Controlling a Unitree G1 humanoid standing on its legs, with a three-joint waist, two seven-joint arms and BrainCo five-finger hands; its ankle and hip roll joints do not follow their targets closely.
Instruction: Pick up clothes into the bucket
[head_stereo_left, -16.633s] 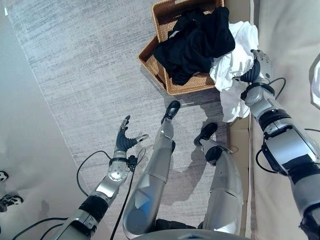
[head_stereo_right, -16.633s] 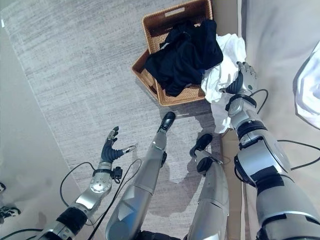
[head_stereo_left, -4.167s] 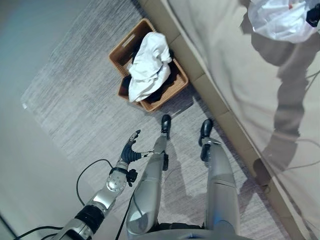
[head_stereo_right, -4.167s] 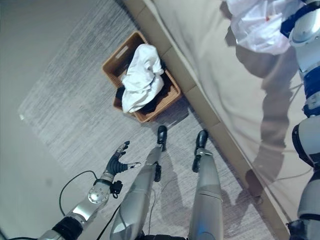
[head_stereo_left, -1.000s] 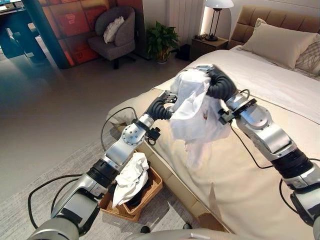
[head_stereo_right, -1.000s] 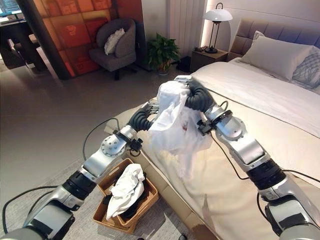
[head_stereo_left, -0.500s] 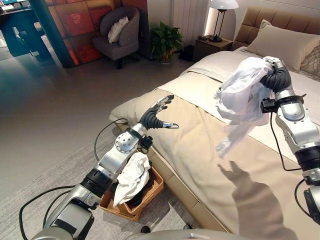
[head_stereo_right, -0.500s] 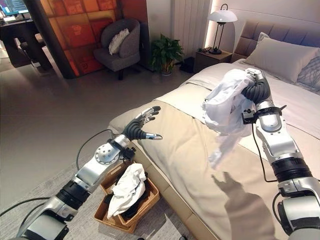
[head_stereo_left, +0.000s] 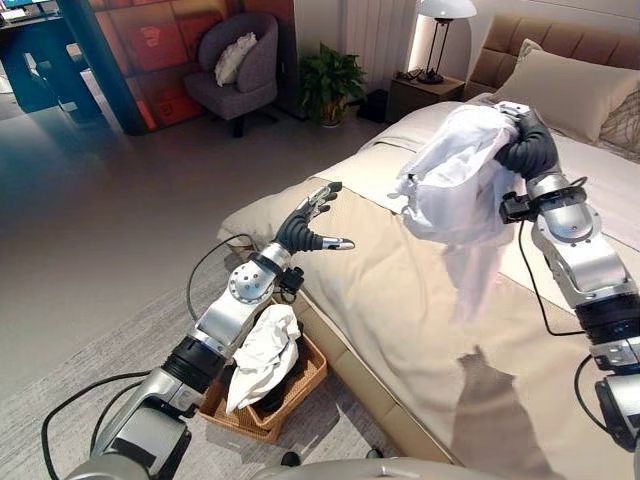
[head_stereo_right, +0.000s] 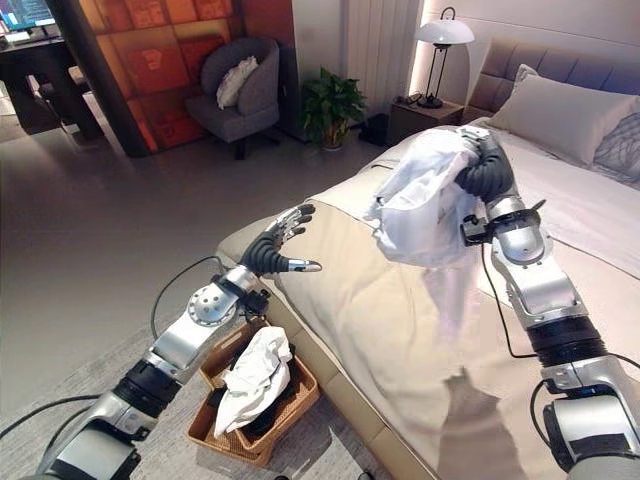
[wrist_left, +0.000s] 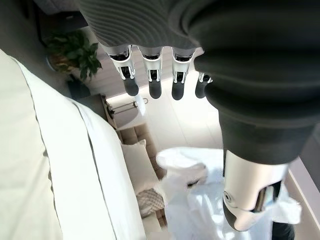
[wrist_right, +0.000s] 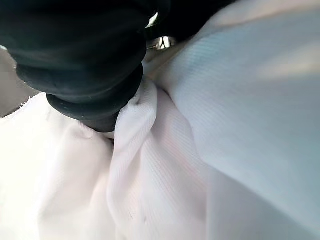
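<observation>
A white garment (head_stereo_left: 448, 182) hangs in the air above the bed, bunched over my right hand (head_stereo_left: 527, 145), whose fingers curl into the cloth; one loose end dangles down toward the bedcover. My left hand (head_stereo_left: 303, 229) is held open over the foot corner of the bed, fingers spread, holding nothing; its straight fingers (wrist_left: 152, 75) show in the left wrist view. The wicker basket (head_stereo_left: 308, 378) stands on the floor beside the bed below my left arm. A white cloth (head_stereo_left: 260, 355) lies in it over dark clothes.
The bed (head_stereo_left: 420, 330) with its beige cover fills the right side, with pillows (head_stereo_left: 560, 80) at its head. A grey rug (head_stereo_left: 120, 360) lies under the basket. Farther off stand an armchair (head_stereo_left: 238, 70), a plant (head_stereo_left: 333, 78) and a lamp (head_stereo_left: 436, 12).
My right hand has carried the white garment leftward, toward my left hand and the foot of the bed. The left hand has moved well up and across.
</observation>
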